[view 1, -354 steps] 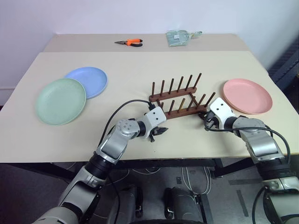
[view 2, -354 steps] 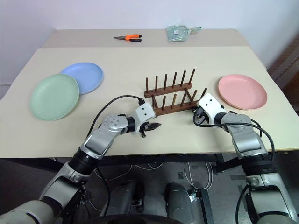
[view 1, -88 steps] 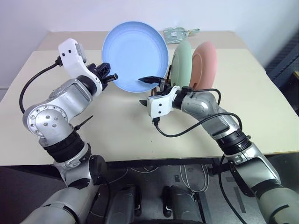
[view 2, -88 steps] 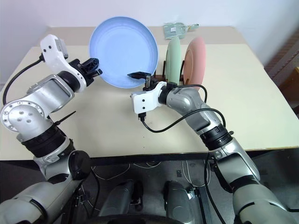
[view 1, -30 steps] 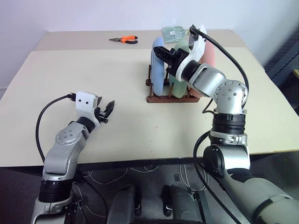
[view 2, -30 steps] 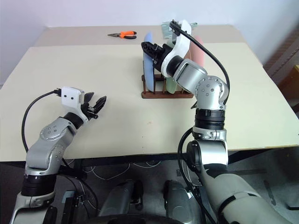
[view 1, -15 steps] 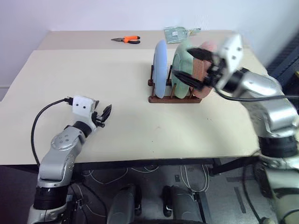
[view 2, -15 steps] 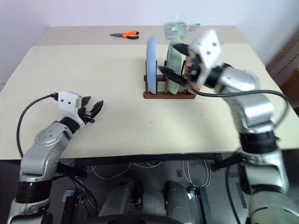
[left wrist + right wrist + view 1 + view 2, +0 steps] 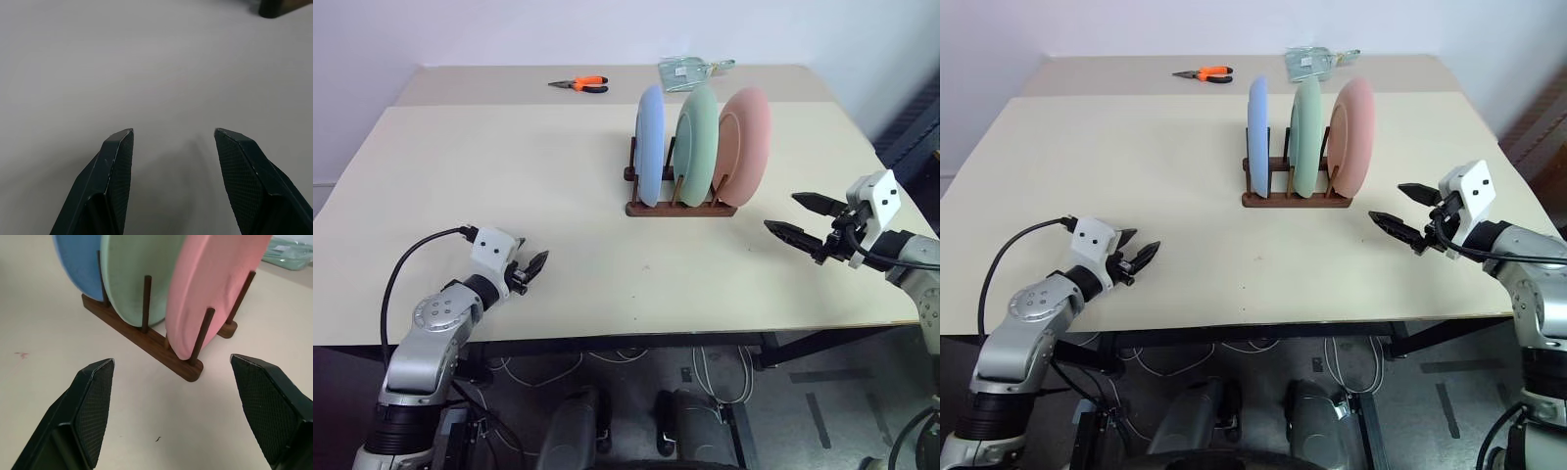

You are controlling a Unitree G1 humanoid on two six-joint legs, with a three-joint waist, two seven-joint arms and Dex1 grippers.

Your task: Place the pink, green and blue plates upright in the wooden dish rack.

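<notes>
The blue plate, the green plate and the pink plate stand upright side by side between the pegs of the dark wooden dish rack at the table's middle right. My right gripper hovers open and empty to the right of the rack, near the table's right edge, pointing toward it; the right wrist view shows the pink plate and the rack between its fingers. My left gripper stands open and empty near the front left edge, over bare table.
Orange-handled pliers and a greenish packet lie at the far edge of the table. The table's front edge runs just below both grippers.
My right gripper has let go of the blue plate, opened wide and swung away from the rack to the right and down. The left gripper has sunk slightly toward the front edge.
</notes>
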